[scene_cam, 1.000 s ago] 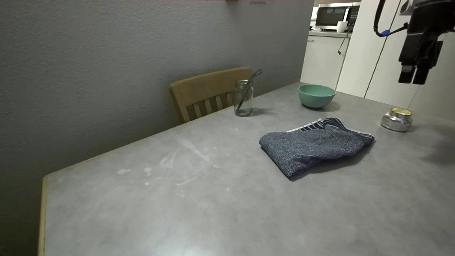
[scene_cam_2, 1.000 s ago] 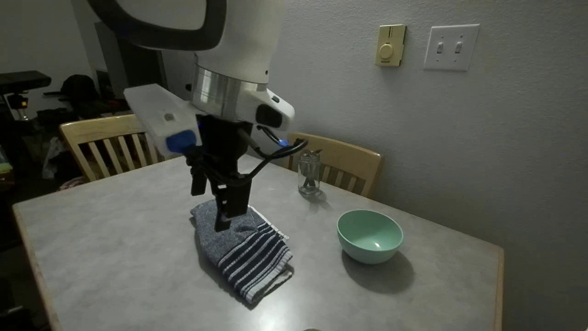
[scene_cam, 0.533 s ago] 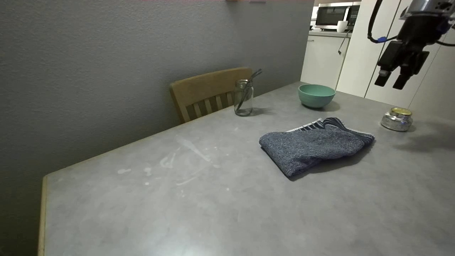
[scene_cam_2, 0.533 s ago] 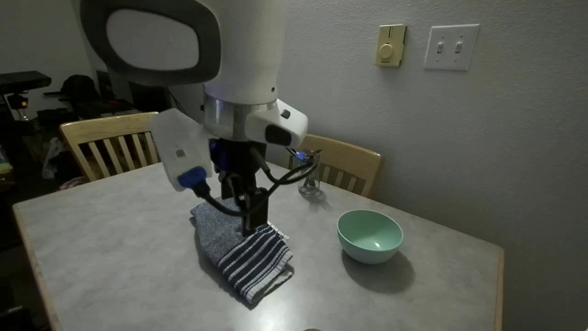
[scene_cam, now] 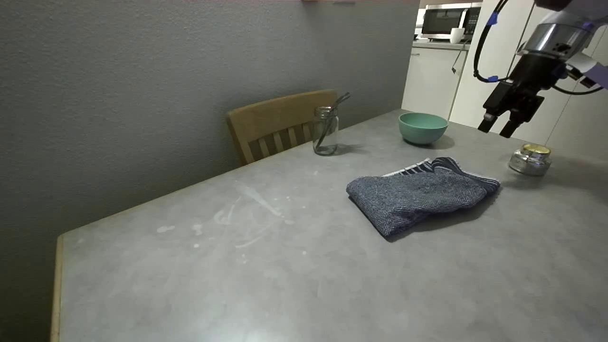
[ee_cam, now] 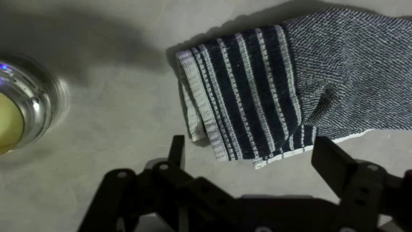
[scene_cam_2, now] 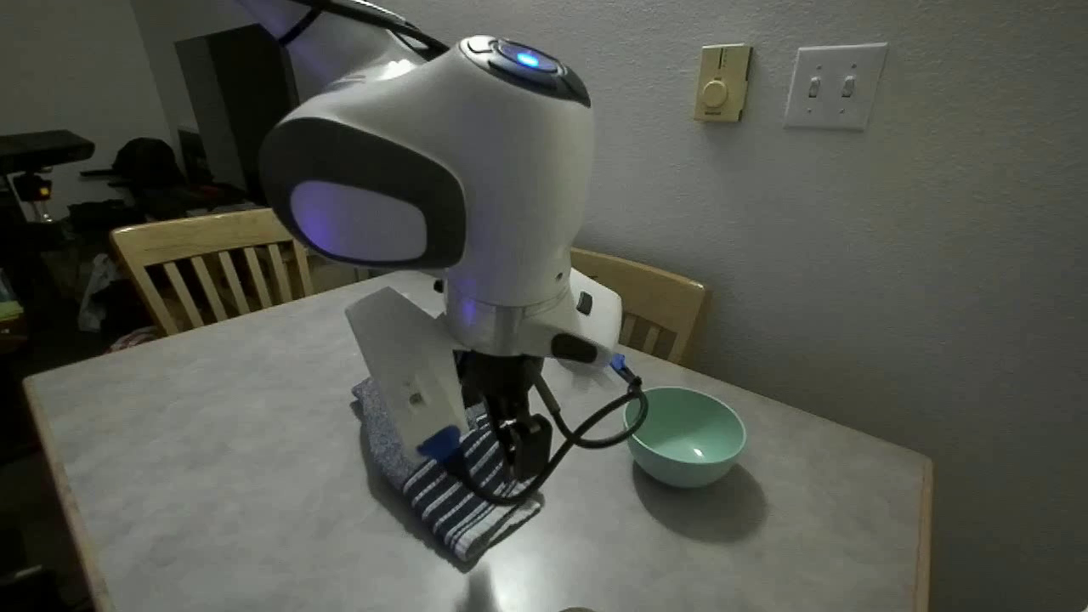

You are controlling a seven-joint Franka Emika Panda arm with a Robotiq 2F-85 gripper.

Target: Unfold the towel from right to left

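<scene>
One nubbly, pale-striped cloth towel (ee_cam: pixel 299 83) lies folded; the gripper (scene_cam: pixel 496 129) hovers, spread wide.

Towel (ee_cam: pixel 297 80) lies folded; end effector (ee_cam: pixel 249 143) spread.

Below me, the grey table (scene_cam: pixel 190 280) supports a folded towel (scene_cam: pixel 418 194), green bowl (scene_cam: pixel 422 129), glass jar (scene_cam: pixel 326 135) and silver container (scene_cam: pixel 529 162).

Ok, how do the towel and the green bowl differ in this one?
Colour: the towel is dark blue-grey with white stripes; the bowl is plain green. Pose: the towel lies folded and rumpled, while the bowl stands upright, open side up. Size: the towel, even folded, covers a larger area than the bowl. Both rest on the grey table, and neither is held by the gripper.
</scene>
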